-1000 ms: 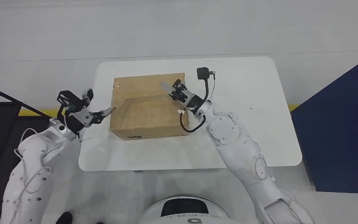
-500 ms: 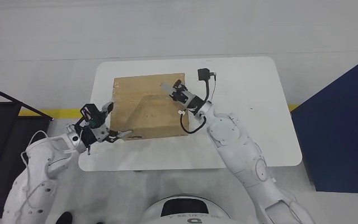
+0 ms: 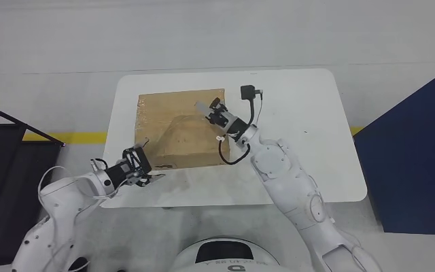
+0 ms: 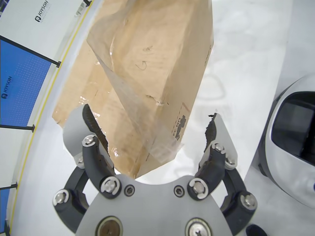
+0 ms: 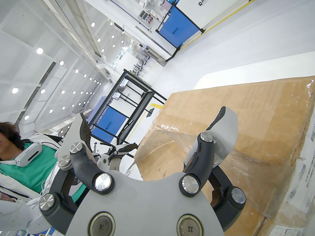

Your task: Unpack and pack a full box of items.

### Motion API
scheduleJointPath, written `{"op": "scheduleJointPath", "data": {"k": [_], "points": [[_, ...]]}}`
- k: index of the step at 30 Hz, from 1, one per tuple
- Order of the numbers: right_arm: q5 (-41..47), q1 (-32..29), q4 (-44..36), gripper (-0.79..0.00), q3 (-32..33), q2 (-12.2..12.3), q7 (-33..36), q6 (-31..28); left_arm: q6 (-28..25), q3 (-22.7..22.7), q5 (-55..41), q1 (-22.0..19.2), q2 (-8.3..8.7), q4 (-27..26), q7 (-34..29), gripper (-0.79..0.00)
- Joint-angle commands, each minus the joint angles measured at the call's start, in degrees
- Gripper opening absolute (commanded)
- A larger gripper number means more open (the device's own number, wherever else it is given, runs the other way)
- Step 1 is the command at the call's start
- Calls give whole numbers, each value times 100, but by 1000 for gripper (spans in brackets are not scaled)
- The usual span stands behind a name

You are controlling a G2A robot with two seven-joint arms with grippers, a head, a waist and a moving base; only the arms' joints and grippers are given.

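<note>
The box, its top taped, rests on the left half of the white table. The left gripper sits at the box's near left corner, fingers apart on either side of it. The right gripper hangs over the box's right top edge, fingers apart, holding nothing.

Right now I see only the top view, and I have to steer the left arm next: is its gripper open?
Observer: Yes. The left gripper is open, with a corner of the box between its fingers.
Operator: Anything on that corner?
Observer: Wrinkled clear tape runs down over it.
Operator: And the right gripper?
Observer: The right gripper is open and empty, over the box top.
</note>
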Motion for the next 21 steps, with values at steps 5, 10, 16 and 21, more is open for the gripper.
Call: {"op": "scheduleJointPath", "data": {"k": [5,10,16,21], "points": [[-29,10,-7,0,-34,4,-27,6,397,27,295,89,1,39,370,-274],[-21,18,-2,0,-55,8,-14,21,534,-32,222,119,0,84,549,-653],[-26,20,-12,0,-65,16,-3,61,684,-84,139,88,-4,125,640,-785],[-26,18,-16,0,-65,18,-3,65,940,-256,199,86,-2,62,678,-785]]}}
